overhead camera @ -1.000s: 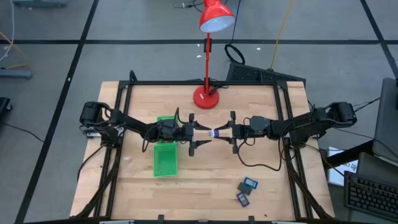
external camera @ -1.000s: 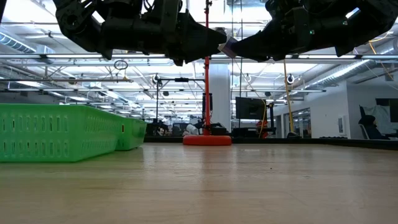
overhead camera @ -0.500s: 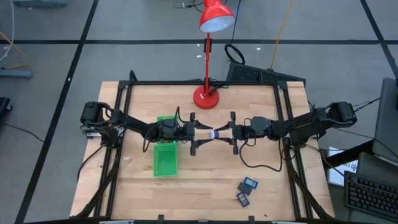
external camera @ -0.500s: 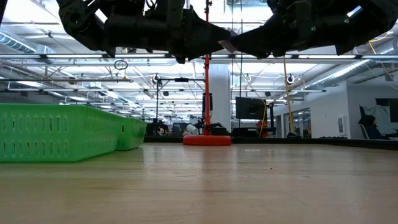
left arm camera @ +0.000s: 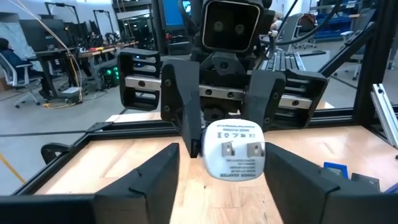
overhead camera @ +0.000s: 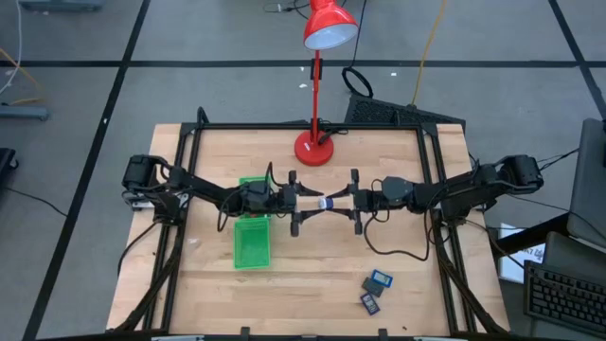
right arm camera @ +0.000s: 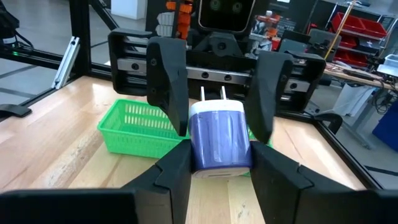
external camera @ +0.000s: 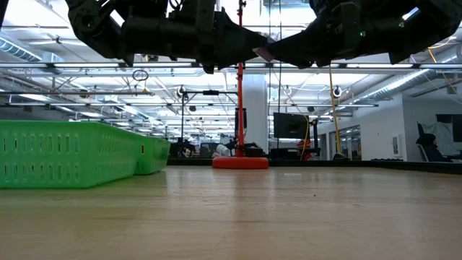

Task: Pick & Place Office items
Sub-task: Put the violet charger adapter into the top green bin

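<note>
The tray [overhead camera: 251, 232] lies left of the bench's [overhead camera: 208, 284] middle. The lamp [overhead camera: 313, 147] stands near the far edge. Three small rectangles [overhead camera: 375, 291] lie near the front right corner. Above the middle, the plug adapter [overhead camera: 325, 203] sits between left gripper [overhead camera: 301, 202] and right gripper [overhead camera: 346, 202].

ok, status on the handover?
Right end effector shut on charger plug, mid-air. Left end effector around it, not clamped. Green tray beside left arm.
</note>
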Available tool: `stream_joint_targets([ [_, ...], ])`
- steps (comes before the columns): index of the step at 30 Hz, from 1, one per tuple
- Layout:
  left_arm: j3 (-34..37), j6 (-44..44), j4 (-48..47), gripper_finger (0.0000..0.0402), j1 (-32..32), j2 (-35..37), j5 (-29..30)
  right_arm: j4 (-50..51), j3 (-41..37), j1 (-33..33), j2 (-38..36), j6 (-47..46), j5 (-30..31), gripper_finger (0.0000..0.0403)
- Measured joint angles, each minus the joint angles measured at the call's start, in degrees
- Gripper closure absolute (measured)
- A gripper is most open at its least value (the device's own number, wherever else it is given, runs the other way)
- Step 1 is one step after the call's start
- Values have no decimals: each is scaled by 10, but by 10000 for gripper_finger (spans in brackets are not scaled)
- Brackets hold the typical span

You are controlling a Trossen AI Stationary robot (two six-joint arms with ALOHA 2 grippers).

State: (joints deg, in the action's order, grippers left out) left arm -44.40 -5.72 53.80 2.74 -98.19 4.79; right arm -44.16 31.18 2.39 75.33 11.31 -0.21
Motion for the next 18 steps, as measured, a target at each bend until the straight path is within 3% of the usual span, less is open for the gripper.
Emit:
stream_joint_targets([
  [8, 0, -2, -1, 275, 0, 0, 0, 1, 0, 0, 0, -1, 4, 270],
  [14, 0, -11, -1, 275, 0, 0, 2, 7, 0, -1, 0, -2, 4, 267],
  [18, 0, -3, 1, 268, 0, 0, 4, 12, 0, 0, 0, -39, 18, 242],
])
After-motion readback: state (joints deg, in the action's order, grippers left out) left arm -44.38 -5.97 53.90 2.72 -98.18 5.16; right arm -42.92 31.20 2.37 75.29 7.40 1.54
